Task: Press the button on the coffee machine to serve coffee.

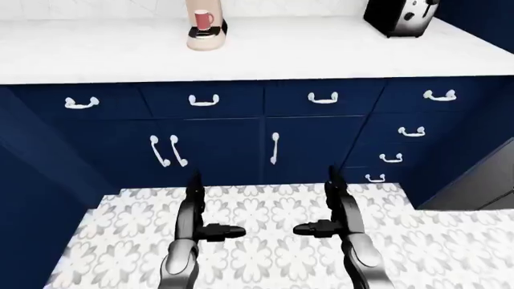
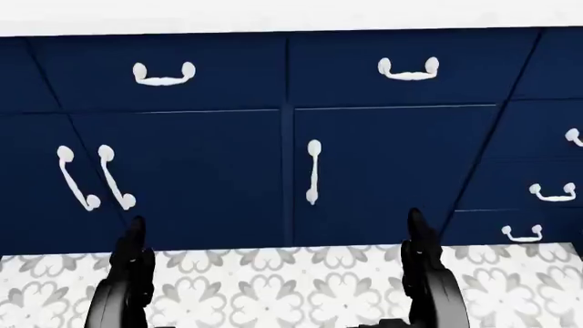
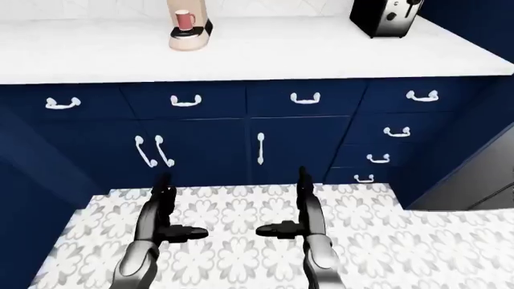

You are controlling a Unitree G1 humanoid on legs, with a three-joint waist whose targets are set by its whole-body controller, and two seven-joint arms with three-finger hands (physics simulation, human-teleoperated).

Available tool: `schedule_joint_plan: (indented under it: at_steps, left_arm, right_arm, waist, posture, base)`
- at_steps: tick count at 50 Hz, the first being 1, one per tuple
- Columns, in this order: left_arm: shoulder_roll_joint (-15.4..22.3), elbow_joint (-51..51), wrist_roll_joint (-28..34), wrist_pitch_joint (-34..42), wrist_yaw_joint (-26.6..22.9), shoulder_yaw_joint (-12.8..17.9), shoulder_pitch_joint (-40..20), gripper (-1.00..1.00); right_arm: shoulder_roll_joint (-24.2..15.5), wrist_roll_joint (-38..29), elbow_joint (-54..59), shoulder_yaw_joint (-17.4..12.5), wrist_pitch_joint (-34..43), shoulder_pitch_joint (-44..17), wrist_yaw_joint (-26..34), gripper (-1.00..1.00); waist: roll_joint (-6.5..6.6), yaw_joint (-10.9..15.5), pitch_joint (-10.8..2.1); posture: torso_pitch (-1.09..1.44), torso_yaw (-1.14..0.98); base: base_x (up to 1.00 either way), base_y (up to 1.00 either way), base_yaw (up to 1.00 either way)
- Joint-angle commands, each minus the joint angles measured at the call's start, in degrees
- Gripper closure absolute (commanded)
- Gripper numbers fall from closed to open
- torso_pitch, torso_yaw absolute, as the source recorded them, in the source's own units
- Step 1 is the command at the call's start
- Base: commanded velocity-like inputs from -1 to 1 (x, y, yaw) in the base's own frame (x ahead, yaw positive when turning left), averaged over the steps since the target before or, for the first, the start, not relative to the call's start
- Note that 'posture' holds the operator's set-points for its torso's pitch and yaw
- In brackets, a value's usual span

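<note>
A beige rounded coffee machine (image 1: 206, 27) holds a glossy pink mug (image 1: 204, 20) on the smooth white counter (image 1: 321, 51); the black left hand (image 1: 199, 217) and right hand (image 1: 333, 214) seemingly spread wide, empty.

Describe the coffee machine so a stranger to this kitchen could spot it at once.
Find the white countertop running above the navy cabinets. Toward its upper left in the left-eye view stands the coffee machine, beige, with a pink mug on its dark tray. The only other appliance, a black and silver toaster, sits far right.

1 coffee machine (image 1: 207, 31), 1 mug (image 1: 204, 20), 1 toaster (image 1: 400, 16)
</note>
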Motion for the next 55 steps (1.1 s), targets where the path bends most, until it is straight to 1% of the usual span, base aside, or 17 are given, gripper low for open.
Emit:
schedule_joint_plan:
  at_steps: [1, 3, 4, 5, 7, 8, 18, 21, 25, 31, 34, 37, 44, 49, 51, 53, 55]
  left_arm:
    - [0.08, -5.39, -0.27, -3.71, 0.26, 0.23, -1.16, -1.0]
    - [0.1, -5.28, -0.68, -3.55, 0.17, 0.39, -1.29, -1.0]
    - [0.11, -5.89, -0.63, -3.04, 0.26, 0.31, -1.21, -1.0]
    - [0.14, -4.62, -0.41, -4.29, 0.45, 0.42, -1.58, -1.0]
    - [0.21, -2.71, -0.62, -5.49, 0.5, 0.64, -2.24, -1.0]
    - [0.16, -3.71, -0.62, -4.69, 0.52, 0.45, -1.92, -1.0]
    - [0.23, -5.11, -0.8, -2.6, 1.16, 0.76, -1.83, -1.0]
    - [-0.07, -8.76, -1.2, 0.8, 2.56, 0.69, -3.2, -1.0]
    - [0.17, -12.05, -1.26, 6.28, 3.94, 0.55, -6.5, -1.0]
    - [1.84, -20.09, -2.67, 20.77, 5.4, 1.88, -15.75, -1.0]
    - [3.03, -21.67, -4.37, 27.28, 6.42, 3.41, -21.2, -1.0]
    - [5.3, -22.58, -6.82, 34.95, 8.0, 5.37, -29.81, -1.0]
    - [11.37, -16.74, -10.98, 41.05, 10.71, 7.92, -43.68, -1.0]
    - [14.62, -13.12, -12.4, 45.16, 11.69, 8.32, -49.43, -1.0]
    - [15.32, -11.63, -13.52, 46.5, 12.0, 9.24, -51.39, -1.0]
    - [16.06, -11.83, -14.7, 48.08, 12.48, 9.54, -52.91, -1.0]
    - [17.13, -9.75, -15.54, 48.7, 12.63, 9.73, -55.38, -1.0]
  right_arm:
    - [-0.1, 0.27, -5.97, 0.08, -2.17, -1.44, -0.06, -1.0]
    - [-0.08, 0.06, -5.83, 0.27, -2.1, -1.58, -0.02, -1.0]
    - [-0.19, -0.17, -5.22, 0.26, -2.54, -1.62, 0.06, -1.0]
    - [-0.1, 0.14, -5.49, 0.3, -2.41, -1.68, 0.32, -1.0]
    - [-0.19, -0.07, -4.74, 0.28, -2.97, -1.76, 0.41, -1.0]
    - [-0.3, 0.05, -4.26, 0.05, -3.28, -1.95, 0.5, -1.0]
    - [-0.58, 0.0, -9.27, -0.21, 1.15, -2.02, 0.89, -1.0]
    - [-1.16, 0.64, -15.53, -1.06, 6.56, -2.13, 1.31, -1.0]
    - [-2.76, 0.06, -21.96, -2.81, 16.09, -5.67, 1.95, -1.0]
    - [-4.5, -0.65, -29.01, -4.58, 29.22, -11.7, 2.58, -1.0]
    - [-5.81, -0.66, -31.24, -5.19, 36.88, -16.71, 2.62, -1.0]
    - [-8.13, -0.44, -33.54, -6.07, 46.12, -23.79, 3.21, -1.0]
    - [-13.78, 3.74, -35.17, -8.24, 62.03, -38.08, 5.54, -1.0]
    - [-17.87, 6.41, -35.89, -10.5, 71.8, -46.69, 6.96, -1.0]
    - [-19.53, 7.26, -34.57, -11.42, 73.75, -50.13, 7.05, -1.0]
    - [-20.25, 7.85, -32.76, -11.28, 72.96, -51.87, 6.86, -1.0]
    - [-20.14, 8.47, -30.66, -12.79, 70.98, -53.21, 5.87, -1.0]
  waist:
    - [-0.45, -0.12, -0.05]
    - [-0.09, 0.5, -3.53]
    - [-0.06, 0.5, -2.95]
    - [-0.36, 0.39, -0.94]
    - [-0.45, 0.48, -3.92]
    - [-0.42, 0.53, -4.27]
    - [-0.19, 0.42, -4.79]
    - [-0.3, 0.45, -5.23]
    - [-0.41, 0.58, -5.35]
    - [-0.49, 0.56, -5.36]
    - [-0.53, 0.5, -5.37]
    - [-0.42, 0.49, -5.26]
    - [-0.32, 0.61, -4.42]
    - [-0.36, 0.62, -4.04]
    - [-0.32, 0.68, -3.86]
    - [-0.27, 0.66, -3.62]
    - [-0.2, 0.59, -3.4]
  posture:
    - [0.0, 0.0]
    - [0.0, 0.0]
    - [0.0, 0.0]
    - [0.0, 0.0]
    - [0.0, 0.0]
    - [0.0, 0.0]
    - [0.0, 0.0]
    - [0.0, 0.0]
    - [0.0, 0.0]
    - [0.0, 0.0]
    - [0.0, 0.0]
    - [0.0, 0.0]
    - [0.0, 0.0]
    - [0.0, 0.0]
    - [0.0, 0.0]
    - [0.0, 0.0]
    - [0.0, 0.0]
  base:
    - [0.0, 0.0, 0.0]
    - [0.0, 0.0, 0.0]
    - [0.0, 0.0, 0.0]
    - [0.0, 0.0, 0.0]
    - [0.0, 0.0, 0.0]
    - [0.0, 0.0, 0.0]
    - [0.0, 0.0, 0.0]
    - [0.0, 0.0, 0.0]
    - [0.0, 0.0, 0.0]
    - [0.0, 0.0, 0.0]
    - [0.0, 0.0, 0.0]
    - [0.0, 0.0, 0.0]
    - [0.0, 0.0, 0.0]
    - [0.0, 0.0, 0.0]
    - [0.0, 0.0, 0.0]
    - [0.0, 0.0, 0.0]
    - [0.0, 0.0, 0.0]
